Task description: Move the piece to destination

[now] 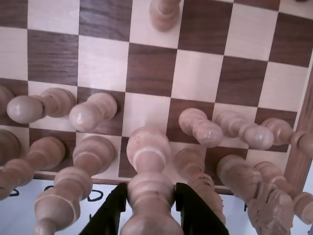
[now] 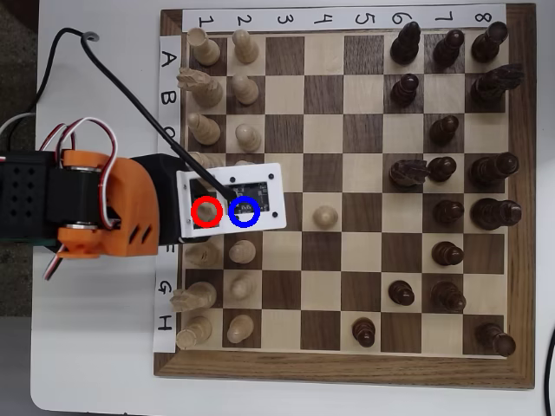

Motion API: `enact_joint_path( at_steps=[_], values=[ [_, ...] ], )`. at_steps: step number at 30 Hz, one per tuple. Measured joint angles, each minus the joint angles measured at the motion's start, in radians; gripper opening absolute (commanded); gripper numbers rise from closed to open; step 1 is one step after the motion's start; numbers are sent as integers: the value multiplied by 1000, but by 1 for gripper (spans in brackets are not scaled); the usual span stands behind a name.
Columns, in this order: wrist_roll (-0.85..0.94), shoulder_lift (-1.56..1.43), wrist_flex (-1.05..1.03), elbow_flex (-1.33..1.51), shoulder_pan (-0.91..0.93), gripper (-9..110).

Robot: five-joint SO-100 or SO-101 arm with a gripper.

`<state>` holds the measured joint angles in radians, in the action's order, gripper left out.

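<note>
The piece (image 1: 148,161) is a tall pale cream chessman standing on a dark square in the board's near row; in the overhead view its top (image 2: 205,212) shows inside the red ring. My gripper (image 1: 151,193) has its two black fingers (image 1: 111,213) pressed against both sides of the piece's upper body, shut on it. The destination (image 1: 146,110) is the bare light-wood square directly ahead of the piece. In the overhead view the blue ring (image 2: 244,211) marks it, but the white wrist plate covers the square itself.
Pale pawns (image 1: 93,113) (image 1: 200,127) flank the destination square, and taller pale pieces (image 1: 78,171) (image 1: 205,181) crowd both sides of the held one. A lone pale pawn (image 2: 324,217) stands two squares beyond. Dark pieces (image 2: 447,130) fill the far side. The orange arm (image 2: 113,208) sits off the board's edge.
</note>
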<state>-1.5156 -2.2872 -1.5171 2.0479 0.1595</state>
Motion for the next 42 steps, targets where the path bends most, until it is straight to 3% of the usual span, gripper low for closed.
enact_joint_path(
  at_steps=[42],
  values=[
    [8,112,187,66,-37,1]
  ],
)
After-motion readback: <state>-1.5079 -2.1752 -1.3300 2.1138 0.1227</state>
